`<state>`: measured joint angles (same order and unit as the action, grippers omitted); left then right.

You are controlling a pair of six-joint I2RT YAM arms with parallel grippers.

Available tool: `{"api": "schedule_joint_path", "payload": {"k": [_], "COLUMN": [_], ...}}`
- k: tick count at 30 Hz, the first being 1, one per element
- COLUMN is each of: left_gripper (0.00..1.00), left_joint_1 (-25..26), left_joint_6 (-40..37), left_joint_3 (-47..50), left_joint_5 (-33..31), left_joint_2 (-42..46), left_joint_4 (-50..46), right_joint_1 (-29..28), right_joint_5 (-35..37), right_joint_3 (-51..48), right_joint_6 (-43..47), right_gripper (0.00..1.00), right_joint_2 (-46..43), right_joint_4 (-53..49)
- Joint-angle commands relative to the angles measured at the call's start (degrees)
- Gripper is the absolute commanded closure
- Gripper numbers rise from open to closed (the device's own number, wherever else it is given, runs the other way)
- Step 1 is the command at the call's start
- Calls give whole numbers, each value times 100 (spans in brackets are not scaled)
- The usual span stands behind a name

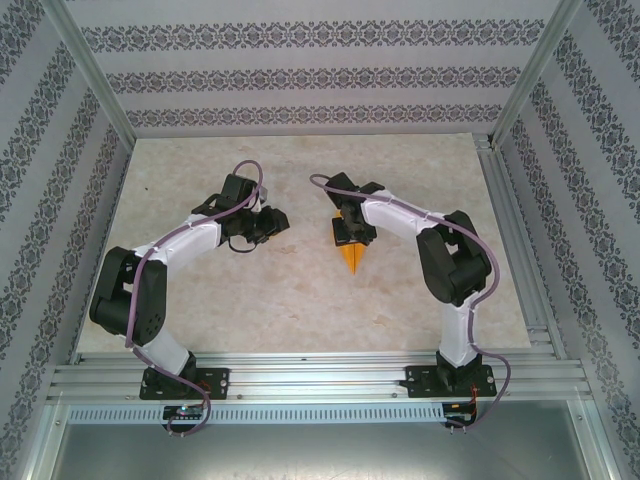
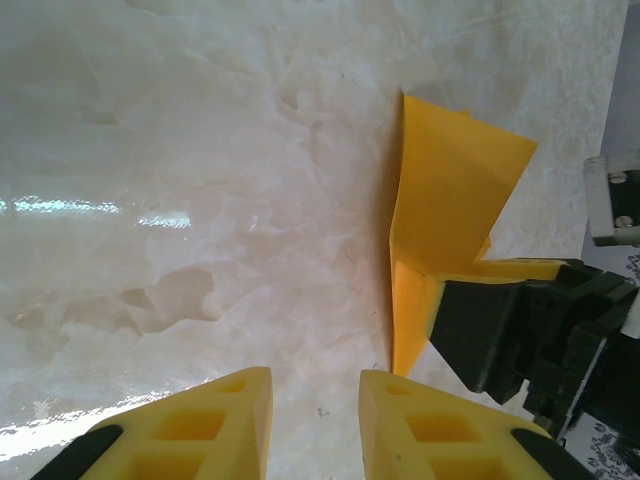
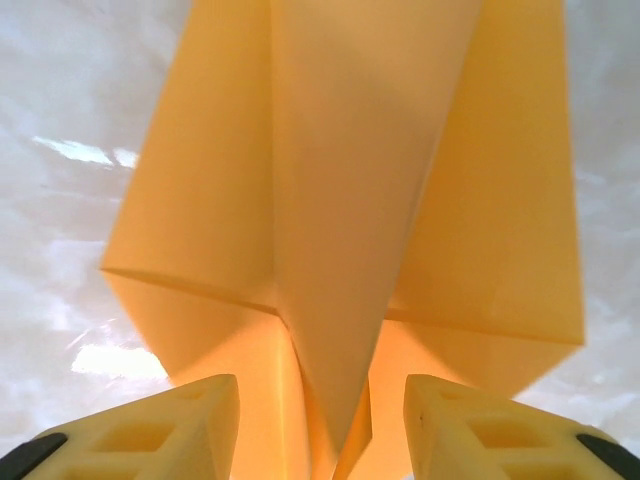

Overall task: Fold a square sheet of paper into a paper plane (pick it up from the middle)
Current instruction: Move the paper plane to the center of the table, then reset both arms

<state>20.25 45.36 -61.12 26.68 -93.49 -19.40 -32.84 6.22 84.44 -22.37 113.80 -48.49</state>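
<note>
Overhead, count: two robot arms, a left claw (image 1: 270,222), a right claw (image 1: 352,230), and one paper plane (image 1: 350,258).
Overhead, plane's place: near the table's middle, slightly toward 3 o'clock, with its wide end under the right claw.
Overhead, plane's direction: the long axis runs 12 to 6, and the sharp orange tip points to 6 o'clock, toward the arm bases.
Overhead, left claw: at 9 o'clock from the plane, near it but apart.
Overhead, surface: a pale, glossy, marble-patterned table (image 1: 250,320).
Overhead, room: walls (image 1: 300,70) with striped floral wallpaper stand on three sides, and a metal rail (image 1: 320,375) along the near edge carries both bases.
Left wrist, count: one left claw (image 2: 315,380), one plane, one right claw.
Left wrist, left claw: its two yellow fingers are spread, with bare table between them and nothing held.
Left wrist, paper plane (image 2: 450,190): at 2 o'clock, folded, with one flap lifted. Its long edge runs 12 to 6 and narrows toward 6.
Left wrist, right claw (image 2: 485,330): black, at 4 o'clock, touching the plane's side.
Left wrist, surface: table (image 2: 180,200), shiny with light streaks.
Right wrist, count: one right claw (image 3: 320,395), one plane.
Right wrist, right claw: its fingers are spread wide, straddling the centre fold without clamping it.
Right wrist, paper plane (image 3: 330,200): the centre fold runs 12 to 6 and narrows toward 6 between the fingers, with flaps spread to both sides.
Right wrist, surface: table (image 3: 60,200), pale and glossy.
</note>
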Motion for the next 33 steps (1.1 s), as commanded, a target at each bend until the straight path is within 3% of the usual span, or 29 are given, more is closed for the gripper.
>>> {"api": "schedule_joint_path", "payload": {"k": [1,5,7,10,12,13,18,20,24,29,31,33], "left_gripper": [69,69,69,69,68,66,41,2,0,0,0,0], "left_joint_1": [-64,-56,-64,-64,-65,-65,-67,-93,-232,-660,-847,-1034], "left_joint_6": [-25,-151,-285,-557,-790,-895,-1681,-2037,-2723,-3892,-4009,-3968], "left_joint_3": [-168,-184,-180,-96,80,187,986,1409,2047,2781,3044,3219], "left_joint_5": [59,-80,-333,-1174,-1990,-2355,-4219,-4927,-6106,-6307,-6041,-5558], "left_joint_2": [6,137,316,800,1313,1534,2836,3166,3456,2992,2709,2358], "left_joint_4": [78,61,12,-158,-206,-201,233,623,1194,2349,2806,3280], "right_joint_1": [7,2,39,265,498,624,1715,2082,2576,2828,2886,2977], "right_joint_5": [268,673,1207,1887,2296,2368,2284,2198,2302,1970,1850,1619], "right_joint_3": [217,211,75,-394,-1020,-1342,-3144,-3781,-4986,-5991,-5983,-6126], "right_joint_6": [68,157,210,389,546,653,908,1145,1367,1789,1865,1995], "right_gripper": [52,43,33,20,3,2,2,2,2,2,2,2], "right_joint_2": [-446,-1242,-1806,-2794,-3456,-3768,-4910,-5069,-5107,-4848,-4636,-4215], "right_joint_4": [-156,-180,-90,358,909,1189,2610,3179,4749,6614,6711,7580]}}
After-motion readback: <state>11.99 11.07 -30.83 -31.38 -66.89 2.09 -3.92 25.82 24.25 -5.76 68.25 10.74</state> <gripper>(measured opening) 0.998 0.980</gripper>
